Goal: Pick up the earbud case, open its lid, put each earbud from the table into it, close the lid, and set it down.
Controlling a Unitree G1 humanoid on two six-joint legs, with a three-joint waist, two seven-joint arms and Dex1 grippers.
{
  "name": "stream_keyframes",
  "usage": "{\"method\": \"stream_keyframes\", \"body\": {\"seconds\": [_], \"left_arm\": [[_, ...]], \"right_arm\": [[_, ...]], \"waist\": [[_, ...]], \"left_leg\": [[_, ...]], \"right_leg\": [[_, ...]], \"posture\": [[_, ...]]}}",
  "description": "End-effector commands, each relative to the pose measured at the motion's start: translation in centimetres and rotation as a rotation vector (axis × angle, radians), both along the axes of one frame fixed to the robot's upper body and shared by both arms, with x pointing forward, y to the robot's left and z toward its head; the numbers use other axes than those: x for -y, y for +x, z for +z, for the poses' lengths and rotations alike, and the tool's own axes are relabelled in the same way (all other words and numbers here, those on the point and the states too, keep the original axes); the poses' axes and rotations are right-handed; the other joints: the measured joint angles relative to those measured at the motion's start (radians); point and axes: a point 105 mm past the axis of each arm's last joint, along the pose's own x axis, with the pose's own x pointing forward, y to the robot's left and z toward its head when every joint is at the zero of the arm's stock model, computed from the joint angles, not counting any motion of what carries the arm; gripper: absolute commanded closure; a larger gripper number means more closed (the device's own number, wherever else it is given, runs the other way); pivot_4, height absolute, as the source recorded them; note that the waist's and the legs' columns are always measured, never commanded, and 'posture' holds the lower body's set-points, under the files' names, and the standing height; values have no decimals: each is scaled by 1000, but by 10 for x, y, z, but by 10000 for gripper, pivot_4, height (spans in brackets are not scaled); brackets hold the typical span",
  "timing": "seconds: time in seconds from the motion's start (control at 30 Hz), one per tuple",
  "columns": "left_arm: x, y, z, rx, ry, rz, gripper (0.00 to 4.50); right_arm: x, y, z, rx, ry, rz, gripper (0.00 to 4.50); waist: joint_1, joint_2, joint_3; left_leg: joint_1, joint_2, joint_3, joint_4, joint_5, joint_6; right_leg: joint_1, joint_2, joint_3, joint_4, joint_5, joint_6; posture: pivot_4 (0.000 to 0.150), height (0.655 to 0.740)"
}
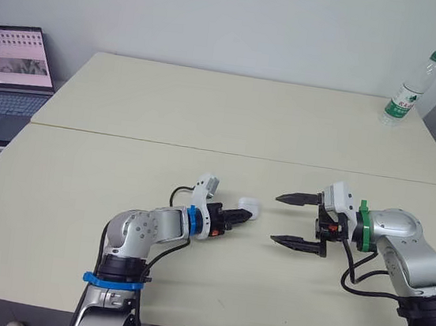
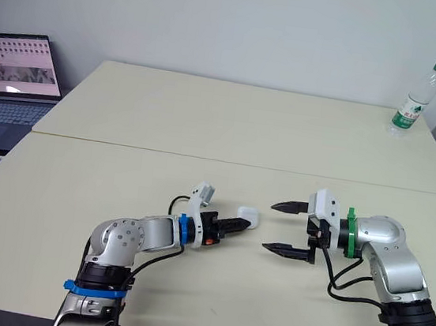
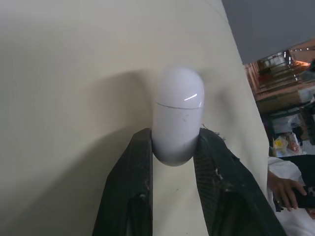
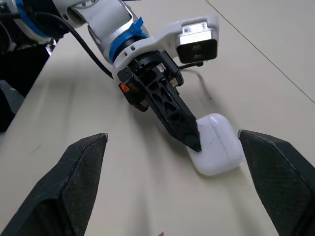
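Observation:
The white earbud case point(image 3: 177, 115) has its lid closed, with a thin seam line showing across it. My left gripper point(image 1: 248, 213) is shut on the case's lower end, one black finger point(image 3: 133, 182) on each side. The case point(image 1: 248, 206) sits low over the middle of the cream table point(image 1: 207, 122); whether it touches the surface I cannot tell. My right gripper point(image 1: 276, 217) stands open a short way to the right of the case, its fingertips pointing toward it. In the right wrist view the case point(image 4: 219, 145) lies between the two spread fingers, further out.
A water bottle point(image 1: 408, 91) with a green cap stands at the table's far right corner. An open laptop point(image 1: 12, 58) sits on a separate surface to the far left. A person's hand point(image 3: 285, 184) shows off beyond the table edge.

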Motion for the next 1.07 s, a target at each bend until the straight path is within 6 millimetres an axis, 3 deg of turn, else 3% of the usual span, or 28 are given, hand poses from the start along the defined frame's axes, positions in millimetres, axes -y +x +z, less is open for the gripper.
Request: {"method": "stream_keyframes", "body": {"seconds": [0.03,0.2,0.27,0.43,0.57,0.67,0.77,0.9,1.07], "left_arm": [[-14,-4,-7,-49,33,29,21646],[-44,-19,-13,-29,133,50,5842],[-65,-30,-17,-27,187,76,125],[-116,-45,-3,129,329,169,125],[-151,-52,42,443,477,168,125],[-201,-45,89,741,747,202,125],[-230,-42,112,907,965,172,125],[-237,-37,120,962,952,198,125],[-213,-29,113,947,803,163,125]], "right_arm": [[1,5,12,57,3,-12,0],[2,11,8,76,-7,-15,0],[6,14,2,66,-8,-21,0],[17,19,-3,71,-14,-32,0],[31,26,5,89,-15,-63,0],[45,30,15,86,-12,-103,0],[55,34,15,85,-36,-141,0],[61,42,22,87,-16,-193,0],[56,46,35,88,21,-209,0]], "waist": [[0,0,0],[-8,0,-1],[-14,0,-2],[-30,0,-2],[-36,1,-1],[-18,0,1],[-9,1,1],[6,1,1],[6,1,1]], "left_leg": [[0,0,0,0,0,0],[2,1,0,-1,0,0],[3,2,0,-1,0,-1],[8,3,1,-3,0,-1],[10,5,1,-3,0,-1],[6,4,1,-2,0,-1],[3,3,4,-2,0,-1],[2,1,8,-3,-1,1],[0,1,6,-2,-1,1]], "right_leg": [[0,0,0,0,0,0],[0,1,1,0,0,0],[1,2,1,0,0,0],[3,4,4,1,-1,-2],[4,6,4,1,-3,-3],[1,5,3,1,-3,-5],[-1,2,3,-1,-2,-6],[-1,-4,3,-3,-4,-5],[-2,-4,1,-2,-3,-4]], "posture": [[1500,7400],[1500,7400],[1500,7400],[1500,7400],[1500,7400],[1500,7400],[1500,7400],[1500,7400],[1500,7400]]}}
